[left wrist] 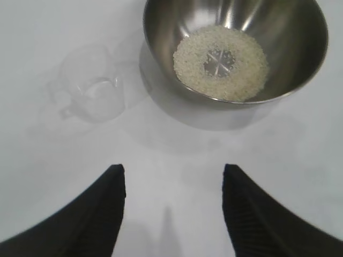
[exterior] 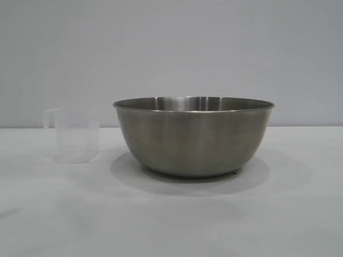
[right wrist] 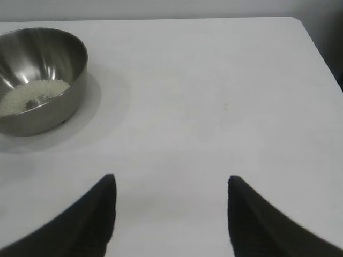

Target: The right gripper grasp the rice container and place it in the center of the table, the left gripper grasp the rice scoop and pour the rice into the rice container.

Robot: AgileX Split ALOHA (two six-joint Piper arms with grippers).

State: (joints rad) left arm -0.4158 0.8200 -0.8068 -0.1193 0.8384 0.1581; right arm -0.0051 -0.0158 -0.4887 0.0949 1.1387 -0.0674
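The rice container (exterior: 193,136), a wide steel bowl, stands on the white table (exterior: 171,219) near the middle. It holds a shallow layer of rice (left wrist: 221,63), which also shows in the right wrist view (right wrist: 32,95). The rice scoop (exterior: 75,134), a clear plastic cup with a loop handle, stands upright just left of the bowl and looks empty in the left wrist view (left wrist: 91,91). My left gripper (left wrist: 174,171) is open above bare table, short of the scoop and bowl. My right gripper (right wrist: 171,179) is open over bare table, well away from the bowl (right wrist: 37,77).
The table's far edge and a rounded corner (right wrist: 297,24) show in the right wrist view. A plain grey wall stands behind the table. Neither arm shows in the exterior view.
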